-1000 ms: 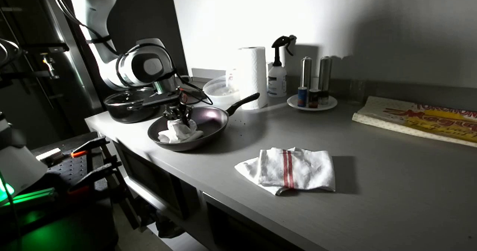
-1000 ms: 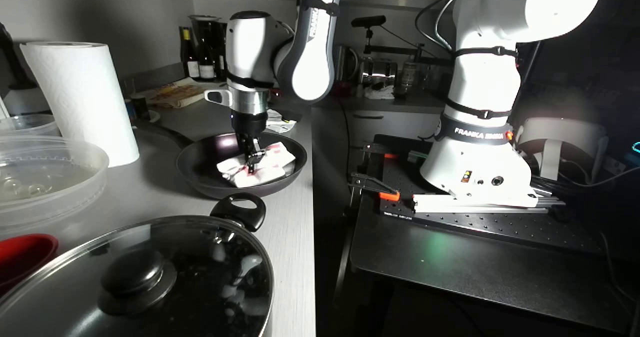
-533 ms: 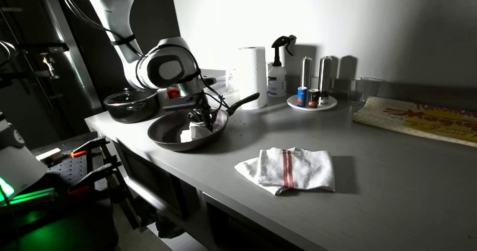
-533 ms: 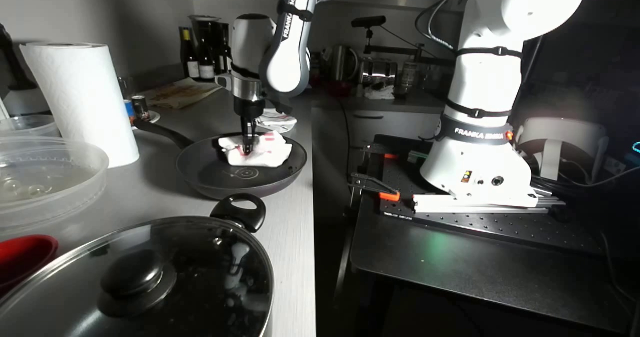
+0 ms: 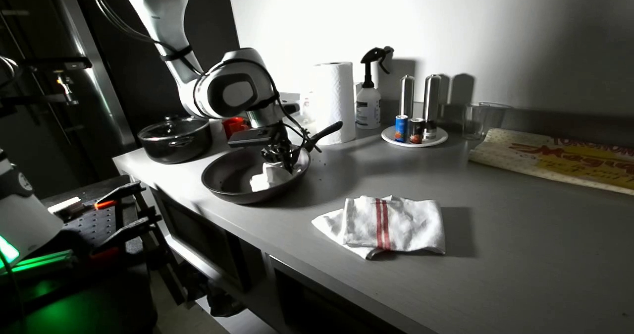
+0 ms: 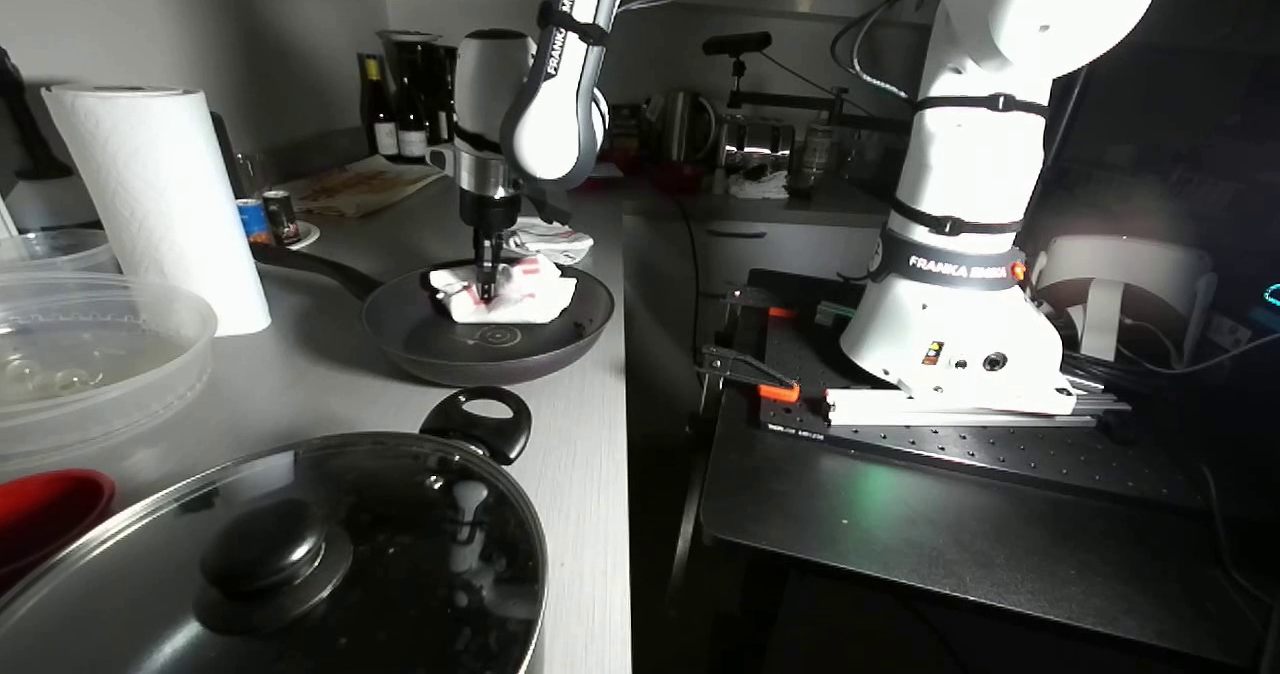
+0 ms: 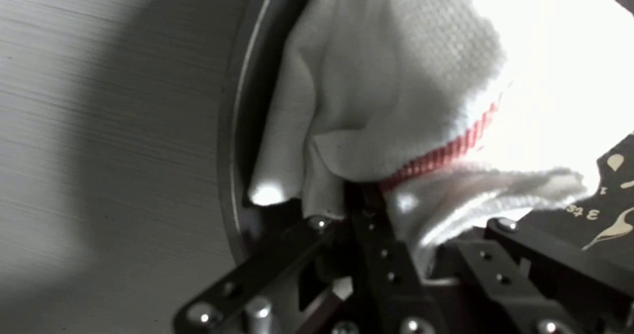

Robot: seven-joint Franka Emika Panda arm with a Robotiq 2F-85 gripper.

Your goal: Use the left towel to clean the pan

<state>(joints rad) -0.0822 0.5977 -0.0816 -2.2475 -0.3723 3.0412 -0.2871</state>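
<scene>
A white towel with red stripes (image 6: 530, 289) lies bunched in the dark frying pan (image 6: 430, 339). My gripper (image 6: 488, 284) points down into the pan and is shut on this towel, which also shows in the wrist view (image 7: 366, 86) between the fingers (image 7: 384, 259). In an exterior view the gripper (image 5: 287, 164) and towel (image 5: 270, 176) are at the handle side of the pan (image 5: 230, 178), close to its rim. Cloth hides part of the fingertips. A second folded towel with red stripes (image 5: 391, 225) lies on the counter, apart from the pan.
A lidded pot (image 5: 173, 138) stands beside the pan. A paper towel roll (image 5: 337, 101) is behind the pan handle (image 5: 327, 132). A clear plastic tub (image 6: 90, 354), spray bottle (image 5: 368, 107) and plate with small cans (image 5: 389, 138) stand along the back. The counter edge (image 5: 237, 232) runs close by.
In an exterior view, my gripper has moved right across the pan with the towel, baring the pan floor. The pan has shifted slightly the same way in the last half second. The second towel is unmoved.
</scene>
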